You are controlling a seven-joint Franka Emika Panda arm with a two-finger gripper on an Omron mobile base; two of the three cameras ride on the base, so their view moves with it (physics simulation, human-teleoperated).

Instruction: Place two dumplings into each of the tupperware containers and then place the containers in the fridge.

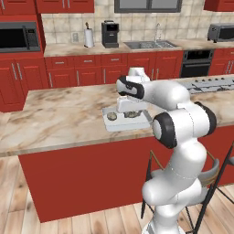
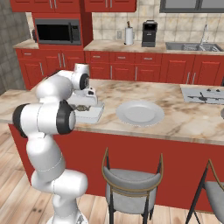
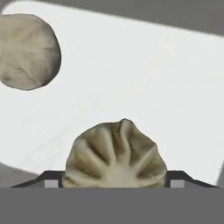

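Observation:
A clear whitish tupperware container [image 1: 139, 122] [image 2: 97, 113] lies on the island counter, and its pale floor [image 3: 144, 74] spreads under the hand. My gripper [image 1: 126, 109] [image 2: 87, 103] [image 3: 113, 183] hangs low over it, pointing down. A pleated beige dumpling [image 3: 116, 153] sits between the two fingertips [image 3: 51, 183], touching both, just above the tray floor. A second, smoother dumpling [image 3: 27, 51] [image 1: 112, 116] lies in the same tray, apart from the first. The dumpling under the hand shows as a dark lump [image 1: 132, 114] in the left base view.
A round grey plate [image 2: 140, 113] lies on the marble counter [image 1: 59, 119] right of the tray. A stovetop [image 2: 203, 94] is set in the counter's far right. Two stools [image 2: 131, 179] stand at the island's front. Red cupboards and a sink [image 1: 148, 45] line the back wall.

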